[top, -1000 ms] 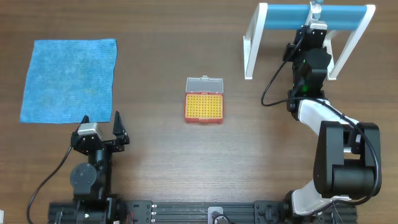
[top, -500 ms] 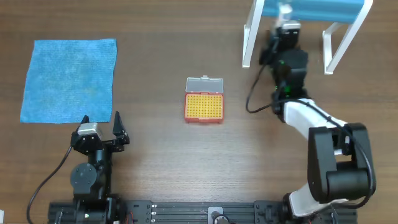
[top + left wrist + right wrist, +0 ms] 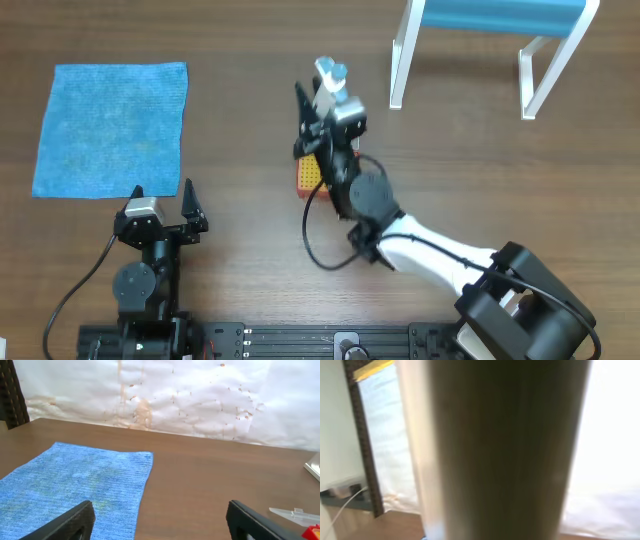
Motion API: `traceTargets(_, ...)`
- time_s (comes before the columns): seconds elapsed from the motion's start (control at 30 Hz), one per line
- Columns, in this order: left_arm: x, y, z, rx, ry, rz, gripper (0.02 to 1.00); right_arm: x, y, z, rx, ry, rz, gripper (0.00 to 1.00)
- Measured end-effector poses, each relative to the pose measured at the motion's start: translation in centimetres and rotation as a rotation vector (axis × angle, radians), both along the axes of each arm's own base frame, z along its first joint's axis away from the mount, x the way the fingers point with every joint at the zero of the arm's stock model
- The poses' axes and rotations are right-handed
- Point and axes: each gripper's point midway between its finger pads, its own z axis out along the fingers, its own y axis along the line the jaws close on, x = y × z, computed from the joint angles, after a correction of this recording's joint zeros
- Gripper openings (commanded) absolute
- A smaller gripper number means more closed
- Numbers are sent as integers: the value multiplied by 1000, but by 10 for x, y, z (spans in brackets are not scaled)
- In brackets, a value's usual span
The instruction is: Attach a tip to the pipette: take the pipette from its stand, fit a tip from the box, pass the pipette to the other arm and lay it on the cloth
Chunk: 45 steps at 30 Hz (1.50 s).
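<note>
Blue cloth (image 3: 110, 130) — red-orange tip box (image 3: 307, 180) — white-and-blue stand (image 3: 500, 15), brown wood-grain table (image 3: 250, 260)

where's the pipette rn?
Top view: the pipette is held in the right gripper near table centre, close to the tip box and left of the stand.

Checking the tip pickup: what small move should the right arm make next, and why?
Probably ease the pipette down toward the tip box: the right gripper holds it lifted, seemingly over the box, so descent looks like the remaining step before fitting.
</note>
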Motion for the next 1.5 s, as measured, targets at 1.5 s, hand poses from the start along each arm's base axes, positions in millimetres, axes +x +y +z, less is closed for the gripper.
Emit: traceTargets(1.5,0,0,0,0,0,0,853,18,-14,-141,-187,222,-94,73)
